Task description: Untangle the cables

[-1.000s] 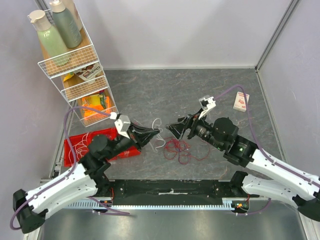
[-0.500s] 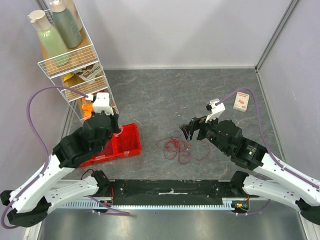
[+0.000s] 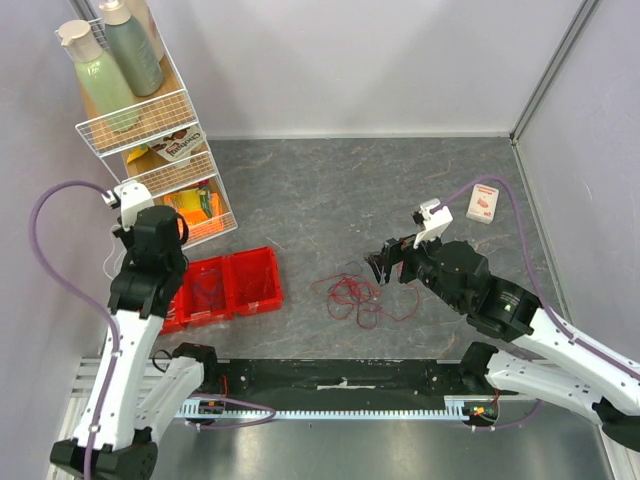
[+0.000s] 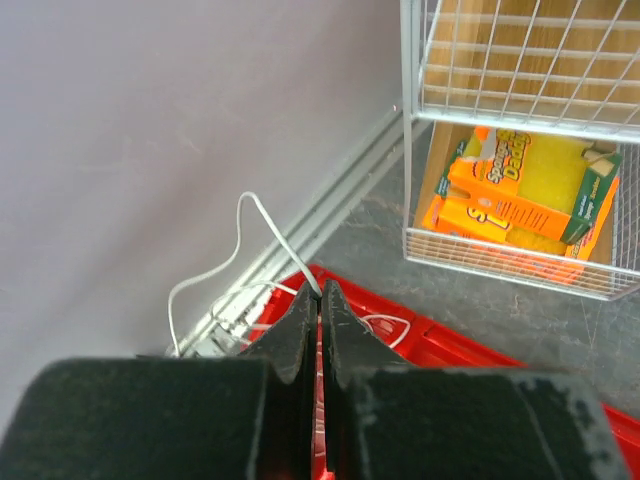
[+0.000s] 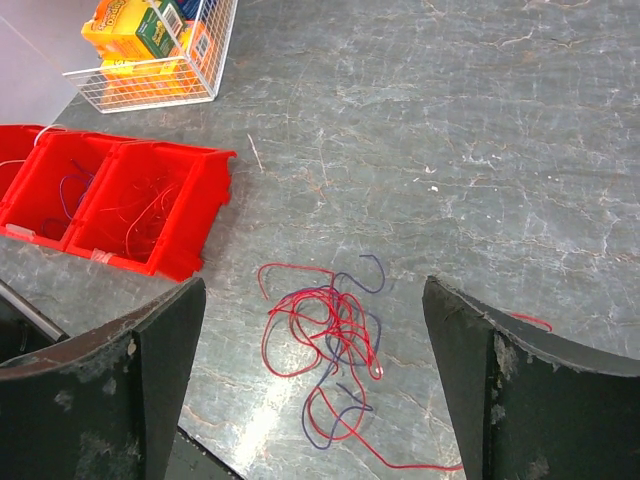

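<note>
A tangle of red and dark purple cables (image 3: 355, 298) lies on the grey table, also in the right wrist view (image 5: 330, 320). My right gripper (image 3: 385, 262) is open and empty, its wide-spread fingers hovering just right of and above the tangle (image 5: 312, 285). My left gripper (image 4: 321, 292) is shut on a thin white cable (image 4: 255, 205), which loops up from its tips and hangs down to the left. It is held above the left end of the red bin (image 4: 450, 340). In the top view the left gripper is hidden under its own wrist (image 3: 150, 240).
The red three-compartment bin (image 3: 225, 285) holds thin loose wires (image 5: 130, 215). A white wire rack (image 3: 150, 130) with bottles and orange boxes (image 4: 520, 190) stands at the back left. A small card box (image 3: 482, 203) lies at the back right. Grey walls close three sides.
My left arm has swung from the table's middle to the far left, carrying the white cable away from the tangle to over the red bin. My right gripper drew back slightly right.
</note>
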Robot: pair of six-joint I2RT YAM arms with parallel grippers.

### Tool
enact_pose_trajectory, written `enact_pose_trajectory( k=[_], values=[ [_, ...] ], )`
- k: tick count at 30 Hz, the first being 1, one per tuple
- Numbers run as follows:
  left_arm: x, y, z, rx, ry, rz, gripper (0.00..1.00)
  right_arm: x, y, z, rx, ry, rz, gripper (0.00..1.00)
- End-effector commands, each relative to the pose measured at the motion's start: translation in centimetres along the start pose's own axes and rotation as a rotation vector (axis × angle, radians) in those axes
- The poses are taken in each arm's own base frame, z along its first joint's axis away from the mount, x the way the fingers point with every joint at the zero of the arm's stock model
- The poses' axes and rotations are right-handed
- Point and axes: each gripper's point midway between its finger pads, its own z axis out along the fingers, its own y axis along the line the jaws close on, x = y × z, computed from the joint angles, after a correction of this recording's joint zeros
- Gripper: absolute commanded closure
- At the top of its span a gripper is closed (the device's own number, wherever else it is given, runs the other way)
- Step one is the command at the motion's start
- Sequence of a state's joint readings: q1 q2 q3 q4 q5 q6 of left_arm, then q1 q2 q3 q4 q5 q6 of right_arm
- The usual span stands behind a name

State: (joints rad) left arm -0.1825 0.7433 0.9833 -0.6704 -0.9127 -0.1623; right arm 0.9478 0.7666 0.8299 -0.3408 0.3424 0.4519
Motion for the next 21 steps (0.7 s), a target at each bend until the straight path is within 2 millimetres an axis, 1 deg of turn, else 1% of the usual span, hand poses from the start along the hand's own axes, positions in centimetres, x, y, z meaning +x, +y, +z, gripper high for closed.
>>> enact_pose_trajectory(
  k=[1, 4, 8, 11, 14, 18, 20, 21],
  values=[
    [2.0, -1.2, 1.5, 0.002, 0.057, -0.130, 0.98, -2.7, -0.1, -1.6, 0.000, -0.061, 0.001, 0.03],
    [4.5, -1.2, 1.8, -0.031, 0.116, -0.212, 0.98, -3.0, -0.4, -2.3, 0.007, -0.072, 0.002, 0.03],
    [7.1, -1.2, 1.9, -0.072, 0.158, -0.304, 0.98, -2.9, -1.2, -2.7, 0.034, -0.075, -0.007, 0.02],
    [9.0, -0.4, 1.7, -0.138, 0.196, -0.366, 0.98, -2.5, -1.3, -2.6, 0.039, -0.066, -0.015, 0.02],
    [10.9, -0.3, 1.4, -0.174, 0.250, -0.425, 0.99, -2.2, -1.2, -2.3, 0.039, -0.054, -0.017, 0.02],
    [13.0, 0.6, 1.2, -0.276, 0.290, -0.499, 0.98, -1.6, -1.0, -1.7, 0.035, -0.033, -0.014, 0.02],
    [13.9, 1.0, 0.8, -0.311, 0.301, -0.552, 0.93, -1.1, -0.8, -1.4, 0.029, -0.013, -0.011, 0.02],
    [14.2, 1.1, 0.7, -0.316, 0.302, -0.566, 0.88, -0.7, -0.7, -1.3, 0.025, -0.003, -0.008, 0.02]
  ],
)
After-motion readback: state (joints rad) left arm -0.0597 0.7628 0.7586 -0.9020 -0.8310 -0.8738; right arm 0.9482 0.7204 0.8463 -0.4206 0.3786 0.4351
